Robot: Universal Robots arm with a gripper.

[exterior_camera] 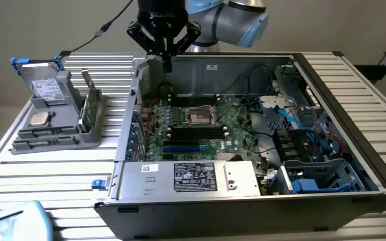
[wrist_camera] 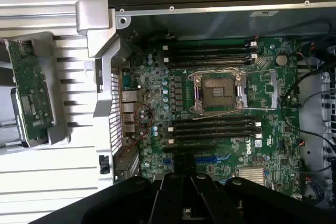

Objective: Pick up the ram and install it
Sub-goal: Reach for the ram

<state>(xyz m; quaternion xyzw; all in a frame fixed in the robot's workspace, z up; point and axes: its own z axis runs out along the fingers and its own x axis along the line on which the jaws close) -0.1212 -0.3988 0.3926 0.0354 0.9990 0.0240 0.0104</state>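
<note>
Ram (exterior_camera: 85, 108) standing in the grey holder (exterior_camera: 52, 135), apart from the hand (exterior_camera: 167, 63)
White slatted surface (exterior_camera: 45, 170) carries the open computer case (exterior_camera: 247, 218); inside it lies the green motherboard (exterior_camera: 240, 131); the holder stands just beside the case, at the exterior view's left; the hand hangs above the case's rear corner, closed and gripping nothing; the ram is upright on its edge in the holder.

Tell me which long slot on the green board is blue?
The slot nearest the labelled silver box; the other long slots, either side of the square socket, are black.
</note>
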